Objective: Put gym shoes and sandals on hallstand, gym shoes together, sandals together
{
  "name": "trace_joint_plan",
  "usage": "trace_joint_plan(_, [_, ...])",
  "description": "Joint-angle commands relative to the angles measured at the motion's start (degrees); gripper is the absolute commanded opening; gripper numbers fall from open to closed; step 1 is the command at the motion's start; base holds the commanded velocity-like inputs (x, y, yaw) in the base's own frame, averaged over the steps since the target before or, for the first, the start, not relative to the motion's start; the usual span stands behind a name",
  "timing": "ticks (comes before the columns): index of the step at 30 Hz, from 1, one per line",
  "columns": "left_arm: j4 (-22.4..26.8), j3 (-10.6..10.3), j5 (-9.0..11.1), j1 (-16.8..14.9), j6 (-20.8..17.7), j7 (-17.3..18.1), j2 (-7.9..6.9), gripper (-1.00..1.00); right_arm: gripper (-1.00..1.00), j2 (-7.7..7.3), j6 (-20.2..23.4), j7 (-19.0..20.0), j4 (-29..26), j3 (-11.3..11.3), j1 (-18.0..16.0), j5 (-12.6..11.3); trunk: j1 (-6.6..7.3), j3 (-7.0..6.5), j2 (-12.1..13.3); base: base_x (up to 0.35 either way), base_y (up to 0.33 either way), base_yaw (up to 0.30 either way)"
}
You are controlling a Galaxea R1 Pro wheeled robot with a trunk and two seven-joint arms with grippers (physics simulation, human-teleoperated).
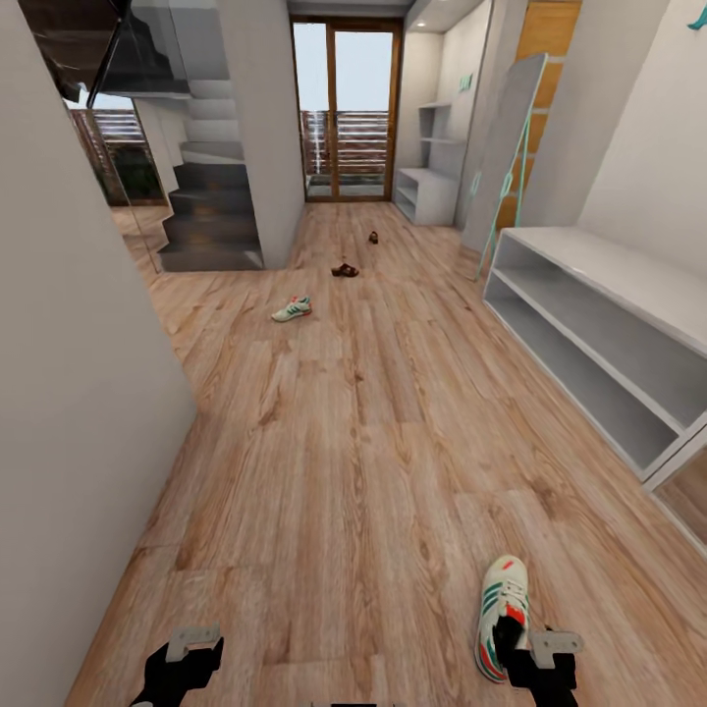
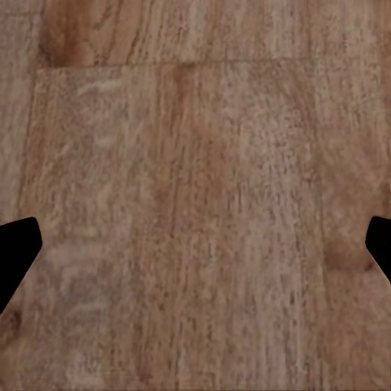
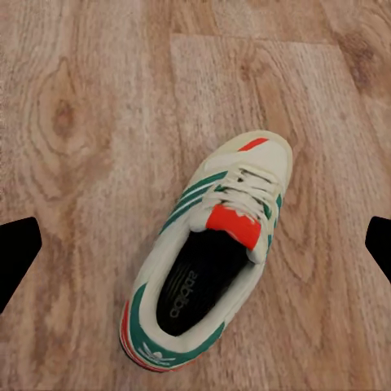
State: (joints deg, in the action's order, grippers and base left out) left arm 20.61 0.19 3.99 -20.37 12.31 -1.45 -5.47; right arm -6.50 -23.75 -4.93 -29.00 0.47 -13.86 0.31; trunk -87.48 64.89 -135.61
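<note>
My right gripper, jaws spread wide and empty, hovered over the near shoe at lower right on the floor, its long axis running toe-up, far from my left gripper.

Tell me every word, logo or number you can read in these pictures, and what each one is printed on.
"adidas": in white letters on the dark insole of the near gym shoe, read in the right wrist view, a bit soft.
Trefoil logo, no letters: white, on the green heel of that same shoe.
The far gym shoe and the two sandals are too small to read anything.
The hallstand carries no text.
</note>
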Motion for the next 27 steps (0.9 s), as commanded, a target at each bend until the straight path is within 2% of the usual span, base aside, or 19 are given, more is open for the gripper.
trace_joint_plan(1, [-0.05, -0.1, 0.43, -0.03, 0.18, -0.05, -0.02, 1.0, 1.0, -0.01, -0.15, -0.19, 0.04, 0.06, -0.02, 0.04, -0.02, 0.04, -0.01, 0.285, 0.113, 0.0])
trace_joint_plan(27, [-0.05, -0.1, 0.66, -0.02, 0.27, -0.05, -0.09, 1.0, 1.0, 0.07, -0.15, -0.26, 1.81, 0.0, -0.02, -0.04, -0.02, 0.04, -0.01, 0.279, 0.223, 0.0])
